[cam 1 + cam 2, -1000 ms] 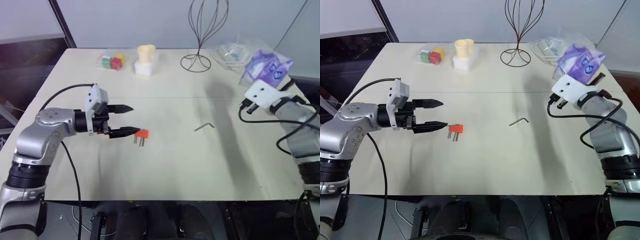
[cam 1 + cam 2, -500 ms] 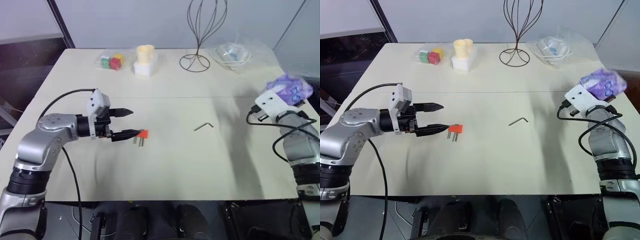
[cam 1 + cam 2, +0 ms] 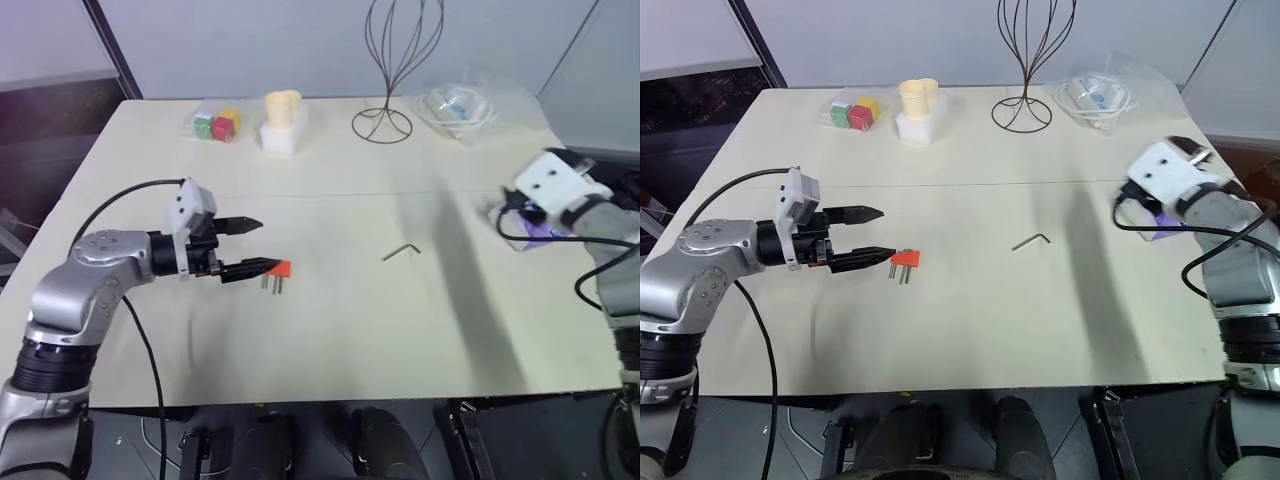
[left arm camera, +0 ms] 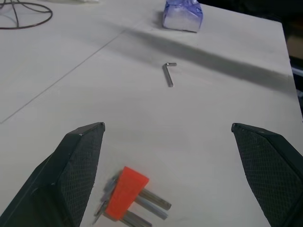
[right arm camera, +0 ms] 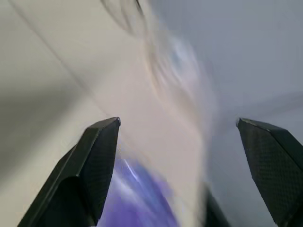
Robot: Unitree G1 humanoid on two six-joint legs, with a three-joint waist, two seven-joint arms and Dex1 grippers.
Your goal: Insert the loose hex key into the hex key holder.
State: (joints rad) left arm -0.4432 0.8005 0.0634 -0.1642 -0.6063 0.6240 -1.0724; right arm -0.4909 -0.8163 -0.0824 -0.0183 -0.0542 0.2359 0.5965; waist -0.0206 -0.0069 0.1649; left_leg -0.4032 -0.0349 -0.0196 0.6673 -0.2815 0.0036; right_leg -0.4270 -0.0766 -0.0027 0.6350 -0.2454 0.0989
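Hex key (image 3: 402, 251), the loose one, is lying flat on the table (image 3: 330, 330) near its middle, untouched, well apart from both arms. Left of it the hex key holder (image 3: 283, 268) is resting with its prongs toward the robot. The left gripper (image 3: 252, 246) is hovering beside the holder, jaws spread wide and empty, probably to steady it. The right gripper (image 5: 177, 137) is standing wide open above a purple packet (image 4: 182, 14), gripping nothing.
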